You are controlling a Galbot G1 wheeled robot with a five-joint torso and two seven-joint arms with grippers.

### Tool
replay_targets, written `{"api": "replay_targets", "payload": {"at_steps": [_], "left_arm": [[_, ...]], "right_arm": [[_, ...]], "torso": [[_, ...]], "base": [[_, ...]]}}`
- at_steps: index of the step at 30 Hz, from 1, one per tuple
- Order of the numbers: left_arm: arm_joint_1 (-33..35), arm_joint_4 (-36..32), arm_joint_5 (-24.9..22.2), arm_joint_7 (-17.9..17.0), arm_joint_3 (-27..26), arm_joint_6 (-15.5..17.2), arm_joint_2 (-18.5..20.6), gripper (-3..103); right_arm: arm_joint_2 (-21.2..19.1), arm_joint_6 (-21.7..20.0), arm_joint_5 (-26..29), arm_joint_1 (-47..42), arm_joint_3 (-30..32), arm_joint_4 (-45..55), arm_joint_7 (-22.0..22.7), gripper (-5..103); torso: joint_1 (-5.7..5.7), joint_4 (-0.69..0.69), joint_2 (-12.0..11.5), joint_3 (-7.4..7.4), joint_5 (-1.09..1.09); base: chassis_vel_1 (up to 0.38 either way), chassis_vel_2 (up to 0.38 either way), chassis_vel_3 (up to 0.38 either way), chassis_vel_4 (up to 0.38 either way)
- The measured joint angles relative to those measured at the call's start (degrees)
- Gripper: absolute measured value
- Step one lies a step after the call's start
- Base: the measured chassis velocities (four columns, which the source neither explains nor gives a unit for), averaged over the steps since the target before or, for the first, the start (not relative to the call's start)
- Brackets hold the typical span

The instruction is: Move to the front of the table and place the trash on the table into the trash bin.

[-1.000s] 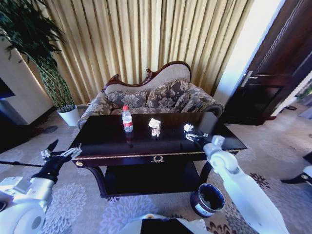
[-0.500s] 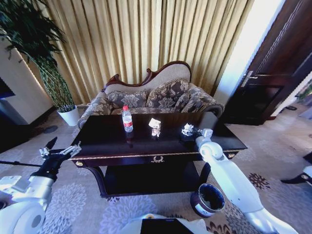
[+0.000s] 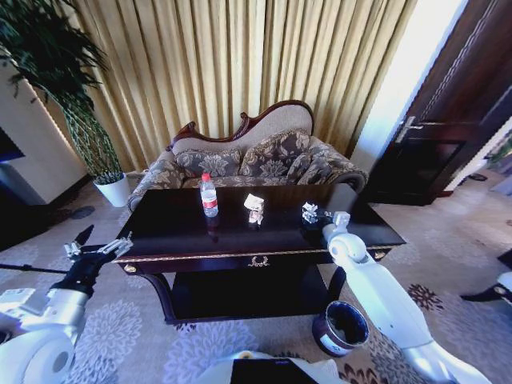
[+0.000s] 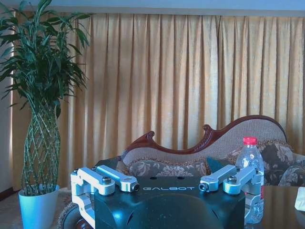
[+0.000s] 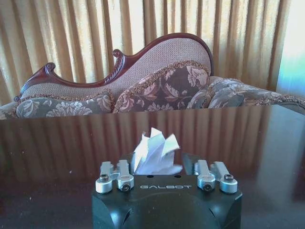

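Right arm: extended forward and up from the lower right, white links in line, wrist low above the worktop (image 3: 176, 232). Right gripper (image 3: 312, 214) level at the far right part of the surface, jaws parted, one to each side of a crumpled paper piece (image 5: 155, 152). Left arm: held low off the worktop's left end. Left gripper (image 3: 100, 250) with jaws spread wide, carrying nothing.

Front edge of dark glossy wooden table (image 3: 184, 240): bare strip, passable along its length.
Back centre: clear plastic bottle with red cap (image 3: 209, 196) upright; crumpled whitish paper piece (image 3: 254, 207) near, open gap between.
Floor, right front corner: round dark trash bin (image 3: 341, 326), mouth unobstructed.
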Motion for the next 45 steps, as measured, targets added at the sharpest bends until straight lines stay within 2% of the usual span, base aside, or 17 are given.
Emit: {"api": "replay_targets", "payload": {"at_steps": [3, 4, 7, 9, 13, 15, 25, 28, 36, 39, 44, 45], "left_arm": [[0.08, 0.17, -0.05, 0.0, -0.25, -0.35, 0.19, 100], [0.08, 0.17, -0.05, 0.0, -0.25, -0.35, 0.19, 100], [0.07, 0.18, -0.09, 0.0, -0.31, -0.51, 0.29, 100], [0.03, 0.18, -0.1, 0.0, -0.31, -0.52, 0.29, 100], [-0.14, 0.13, -0.11, 0.02, -0.05, -0.58, 0.26, 100], [-0.15, 0.12, -0.11, 0.03, -0.02, -0.59, 0.24, 100], [-0.26, 0.06, -0.12, 0.1, 0.07, -0.93, 0.08, 100], [-0.67, 0.18, -0.15, -0.07, 0.35, -0.94, -0.11, 100], [-1.06, 0.81, -0.2, -0.47, 0.56, -1.23, -0.38, 100], [-1.09, 0.74, -0.3, -0.48, 0.48, -1.29, -0.59, 100], [-1.11, -0.27, -1.79, -0.46, 0.08, -1.01, -0.96, 100], [-1.11, -0.27, -1.79, -0.46, 0.08, -1.01, -0.96, 100]], "right_arm": [[-0.05, 0.35, -0.34, -0.59, 0.06, 0.16, -0.09, 42], [-0.05, 0.35, -0.34, -0.59, 0.06, 0.16, -0.09, 42], [-0.16, 0.57, -0.43, -0.84, 0.2, 0.46, -0.1, 26], [-0.23, 0.6, -0.43, -0.9, 0.26, 0.62, -0.1, 26], [-0.77, 0.71, -0.36, -1.39, 0.62, 1.61, -0.1, 5], [-0.85, 0.73, -0.34, -1.53, 0.71, 1.81, -0.1, 2], [-1.97, 2.67, 0.6, -4.28, 2.0, 5.91, 0.51, 0], [-3.81, 3.54, 3.84, -7.66, 4.08, 13.47, 0.62, 0], [-7.69, 3.53, 7.22, -18.59, 11.05, 28.31, 1.85, 0], [-7.66, 3.53, 7.26, -22.13, 13.07, 32.67, 3.04, 0], [-4.22, 4.1, 3.2, -33.25, 18.17, 41.5, 3.68, 0], [-4.22, 4.1, 3.2, -33.25, 18.17, 41.5, 3.68, 0]], "torso": [[0.0, 0.0, 0.0, 0.0, 0.0], [0.0, 0.0, 0.0, 0.0, 0.0], [0.0, 0.0, 0.0, 0.0, 0.0], [0.0, 0.0, 0.0, 0.0, 0.0], [0.0, 0.0, 0.0, 0.0, 0.0], [0.0, 0.0, 0.01, 0.0, 0.0], [0.0, 0.01, 0.0, 0.0, 0.01], [0.0, 0.02, 0.0, 0.0, 0.0], [0.0, -0.01, 0.01, 0.0, -0.01], [0.0, 0.0, 0.01, 0.0, 0.0], [0.0, -0.01, 0.01, -0.01, 0.0], [0.0, -0.01, 0.01, -0.01, 0.0]], "base": [[0.0, 0.0, 0.0, 0.0], [0.0, 0.0, 0.0, 0.0], [0.0, 0.0, 0.0, 0.0], [0.0, 0.0, 0.0, 0.0], [0.0, 0.0, 0.0, 0.0], [0.0, 0.0, 0.0, 0.0], [0.0, 0.0, 0.0, 0.0], [0.0, 0.0, 0.0, 0.0], [0.0, 0.0, 0.0, 0.0], [0.0, 0.0, 0.0, 0.0], [0.0, 0.0, 0.0, 0.0], [0.0, 0.0, 0.0, 0.0]]}}
